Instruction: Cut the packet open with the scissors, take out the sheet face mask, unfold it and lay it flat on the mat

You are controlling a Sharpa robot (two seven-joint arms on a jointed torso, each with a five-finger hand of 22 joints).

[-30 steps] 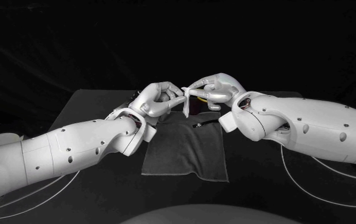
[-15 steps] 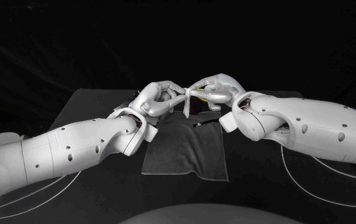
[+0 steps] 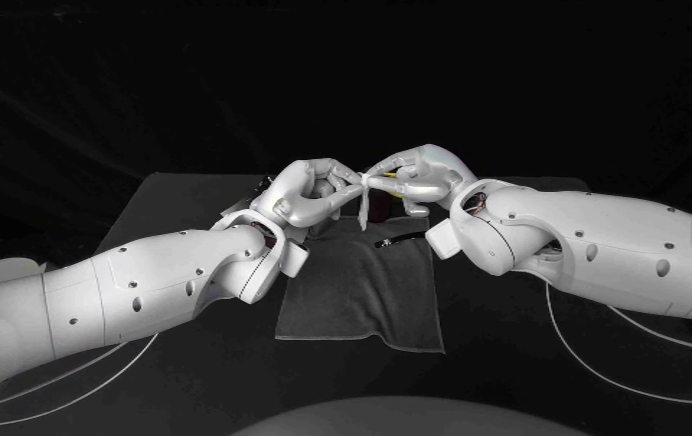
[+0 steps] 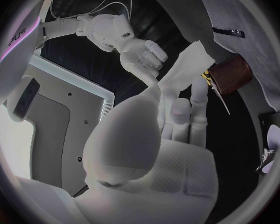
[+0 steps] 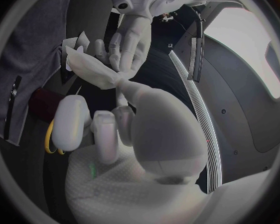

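- white and limp, the sheet face mask point(image 3: 362, 208) hangs as a narrow, folded strip at the centre of the head view, its top caught between the two hands.
- the left hand point(image 3: 309, 192), just left of centre, has its fingers curled in and pinches the top of the mask.
- the right hand point(image 3: 420, 176), just right of centre, pinches the same top from the other side with its fingers bent close. the two hands almost meet.
- the grey mat point(image 3: 361, 291) lies in the lower middle of the frame on the black table point(image 3: 188, 206), beneath the hanging strip. i cannot tell whether the strip's lower end touches the cloth.
- a brown thing point(image 4: 230, 74) with a yellow part sits by the mat's far end; i cannot tell whether it is the packet or the scissors.
- to my eye the step in hand is the unfolding: the mask is out but not yet spread.
- the next move calls for the hands to draw apart sideways, each keeping its own layer. it should go slowly, since a thin sheet may cling to itself or tear. after that comes the lowering onto the mat.
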